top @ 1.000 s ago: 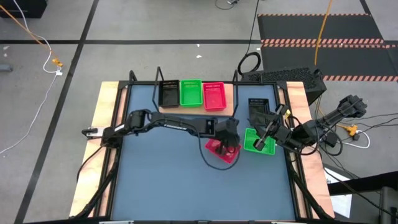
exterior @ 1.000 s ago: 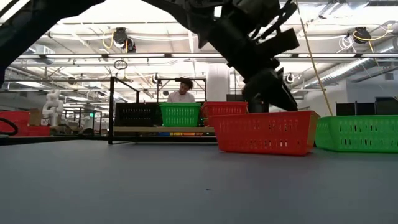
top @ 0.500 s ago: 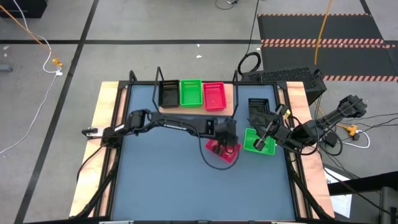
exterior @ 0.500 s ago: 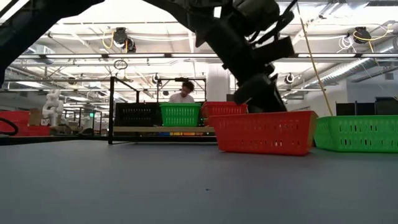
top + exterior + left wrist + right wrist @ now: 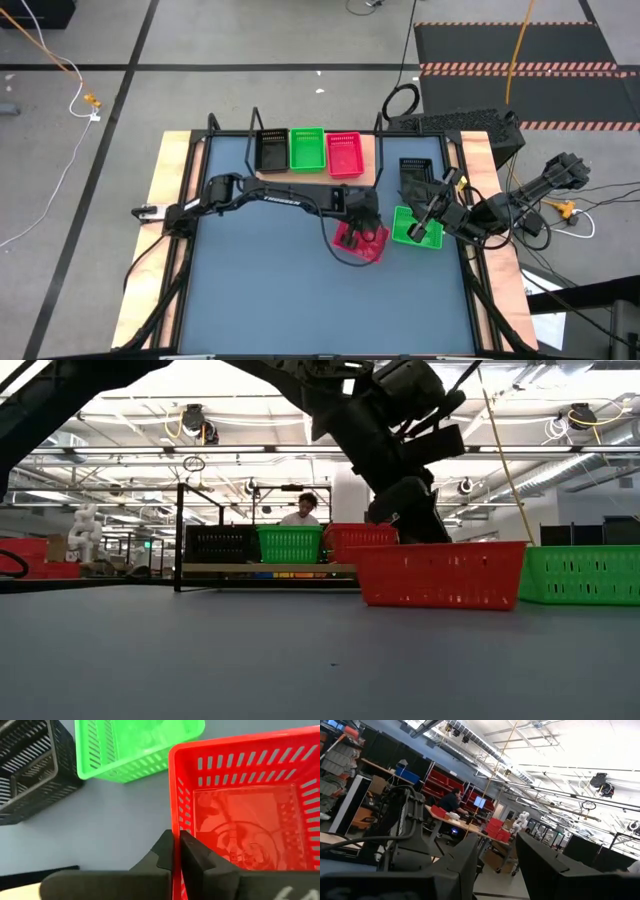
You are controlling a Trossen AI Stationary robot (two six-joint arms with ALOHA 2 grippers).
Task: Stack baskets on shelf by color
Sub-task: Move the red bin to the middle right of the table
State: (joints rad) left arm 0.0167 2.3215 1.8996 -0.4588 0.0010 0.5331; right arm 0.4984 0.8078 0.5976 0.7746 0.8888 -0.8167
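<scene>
The left gripper (image 5: pixel 176 851) is clamped on the wall of a red perforated plastic basket (image 5: pixel 362 240) at the counter's (image 5: pixel 270 290) middle; the right gripper (image 5: pixel 495 855) waits, spread.

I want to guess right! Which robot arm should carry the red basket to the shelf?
Probably the left: its gripper already pinches the red basket's wall. The right gripper hangs open over the green basket.

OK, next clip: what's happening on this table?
The left gripper is shut on the wall of a red basket at mid-table. The right gripper hangs open at the table's right side, over a green basket. The shelf already carries one black, one green and one red basket.
</scene>
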